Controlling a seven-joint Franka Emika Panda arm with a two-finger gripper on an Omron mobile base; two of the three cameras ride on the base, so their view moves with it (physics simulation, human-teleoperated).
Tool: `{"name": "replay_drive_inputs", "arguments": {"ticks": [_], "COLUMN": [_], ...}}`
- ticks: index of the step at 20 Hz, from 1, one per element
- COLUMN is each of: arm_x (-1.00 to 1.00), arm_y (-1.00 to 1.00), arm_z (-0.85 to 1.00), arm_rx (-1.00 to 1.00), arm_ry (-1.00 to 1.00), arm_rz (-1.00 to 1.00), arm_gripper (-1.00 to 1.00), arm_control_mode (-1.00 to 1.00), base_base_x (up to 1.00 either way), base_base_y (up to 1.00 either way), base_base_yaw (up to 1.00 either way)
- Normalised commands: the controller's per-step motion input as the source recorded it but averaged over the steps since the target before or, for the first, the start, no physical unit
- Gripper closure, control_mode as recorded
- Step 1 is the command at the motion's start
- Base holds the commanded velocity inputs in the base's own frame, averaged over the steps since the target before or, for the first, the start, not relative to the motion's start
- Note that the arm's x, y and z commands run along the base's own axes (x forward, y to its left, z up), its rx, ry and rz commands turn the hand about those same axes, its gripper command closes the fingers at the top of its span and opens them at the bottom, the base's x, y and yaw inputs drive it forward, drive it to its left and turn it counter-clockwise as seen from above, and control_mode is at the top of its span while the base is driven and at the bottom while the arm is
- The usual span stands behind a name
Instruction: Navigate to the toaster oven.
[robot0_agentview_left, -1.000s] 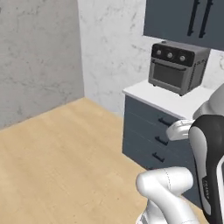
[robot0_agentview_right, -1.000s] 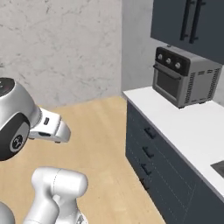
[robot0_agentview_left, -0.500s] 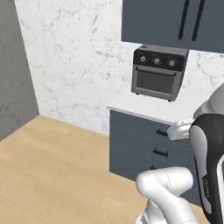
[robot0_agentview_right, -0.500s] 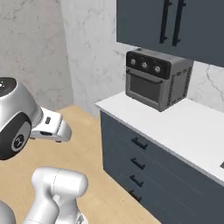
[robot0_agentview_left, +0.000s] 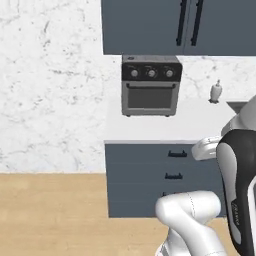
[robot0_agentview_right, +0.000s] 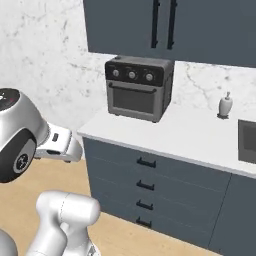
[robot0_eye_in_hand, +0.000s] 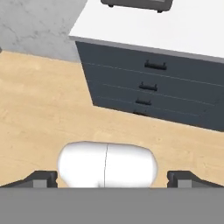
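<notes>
Grey metal box with the black knob strip, that's my toaster oven (robot0_agentview_left: 151, 85), and it sits on the white counter (robot0_agentview_right: 195, 137) near the counter's left end, right under the dark upper cabinets (robot0_agentview_left: 180, 25). From both base cameras I'm looking at its glass door pretty much head on, so my read is that the drive is nearly lined up and mostly needs closing in on the counter.

Gripper (robot0_eye_in_hand: 113, 179) is tucked low, pointing down at the wood floor (robot0_eye_in_hand: 39, 109) in front of the drawer stack (robot0_eye_in_hand: 151, 87). Its fingertips sit wide apart at the bottom corners of the hand view with nothing between them, so it's open and empty.

Relative to the gripper, the toaster oven lies forward and up: I just catch its bottom edge at the top of the hand view, past the counter lip. A small white bottle (robot0_agentview_right: 226, 105) stands on the counter well to the oven's right, out of the way.
</notes>
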Motion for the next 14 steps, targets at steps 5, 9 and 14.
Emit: {"name": "replay_drive_inputs", "arguments": {"ticks": [5,9,14], "arm_x": [0.0,0.0,0.0], "arm_y": [0.0,0.0,0.0], "arm_z": [0.0,0.0,0.0], "arm_rx": [0.0,0.0,0.0], "arm_ry": [0.0,0.0,0.0], "arm_rz": [0.0,0.0,0.0], "arm_gripper": [-1.0,-1.0,-1.0], "arm_control_mode": [1.0,1.0,1.0], "base_base_x": [0.62,0.92,1.0], "base_base_y": [0.62,0.39,0.21], "base_base_yaw": [-0.68,-0.42,-0.11]}}
